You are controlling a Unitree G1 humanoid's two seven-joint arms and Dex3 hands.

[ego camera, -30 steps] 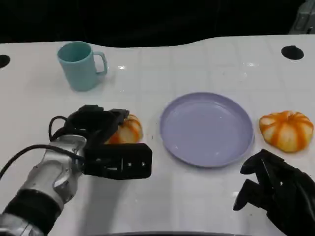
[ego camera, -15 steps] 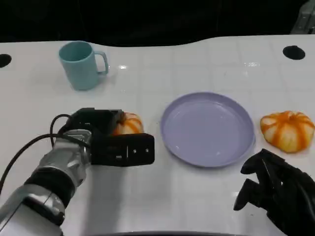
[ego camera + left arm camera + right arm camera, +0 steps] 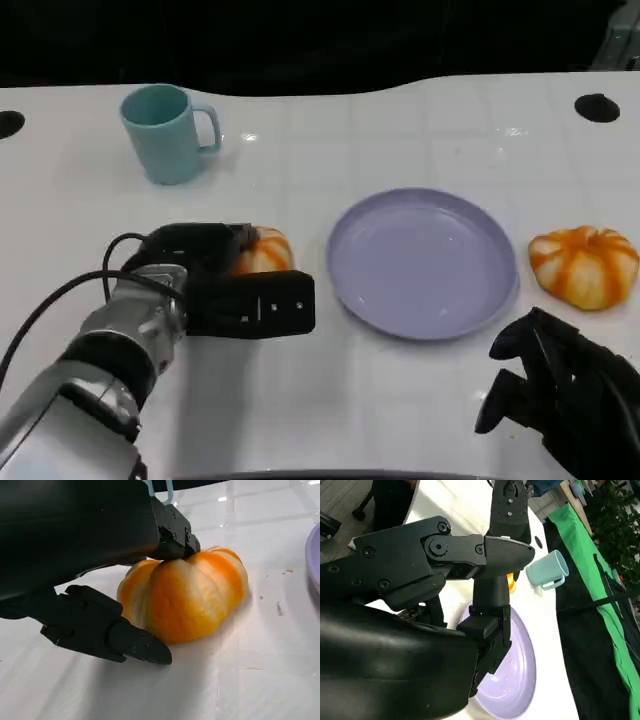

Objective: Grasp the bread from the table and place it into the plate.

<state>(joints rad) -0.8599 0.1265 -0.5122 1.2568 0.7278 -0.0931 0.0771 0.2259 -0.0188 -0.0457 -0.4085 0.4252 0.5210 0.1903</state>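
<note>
As it stood:
Left hand (image 3: pixel 215 275): fingers (image 3: pixel 135 645) closed around the bread (image 3: pixel 185 597), on the table (image 3: pixel 400 110).
Right hand (image 3: pixel 560 390): curled, holding nothing.
Plate (image 3: pixel 420 262): bare.

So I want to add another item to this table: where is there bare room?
Bare patches: between the teal mug and the purple plate, and the near edge between the left robot hand and right robot hand. It is crowded around the left bread and by the right bread.
</note>
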